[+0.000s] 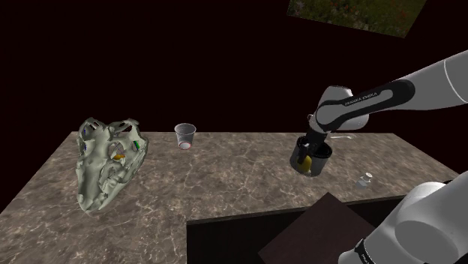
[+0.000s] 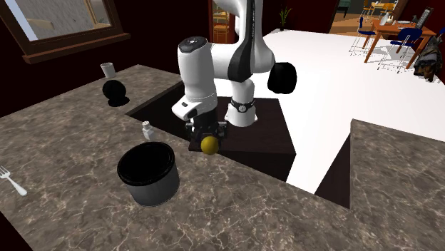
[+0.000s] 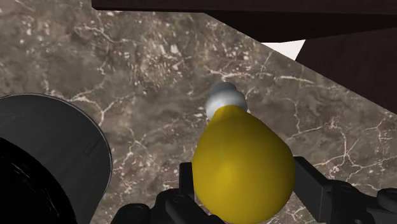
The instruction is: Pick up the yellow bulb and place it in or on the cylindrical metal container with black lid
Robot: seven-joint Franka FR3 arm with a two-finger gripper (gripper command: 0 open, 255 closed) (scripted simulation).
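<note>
**Q:** What enclosed the brown marbled countertop [image 2: 235, 221]?
**A:** Dark maroon walls [image 1: 150, 60]. A wood-framed window [image 2: 64, 21] stood at the far left of the second exterior view.
**Q:** And beyond it?
**A:** A bright white floor [image 2: 328, 85] ran to a wooden dining table [image 2: 389, 25] with blue chairs [image 2: 408, 36], far right.

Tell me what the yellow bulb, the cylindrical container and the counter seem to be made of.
The yellow bulb is smooth and opaque; whether glass or plastic is unclear. The container has a dark grey wall with dull sheen, possibly metal, and is black inside. The counter is brown-grey stone with white veins, like marble.
</note>
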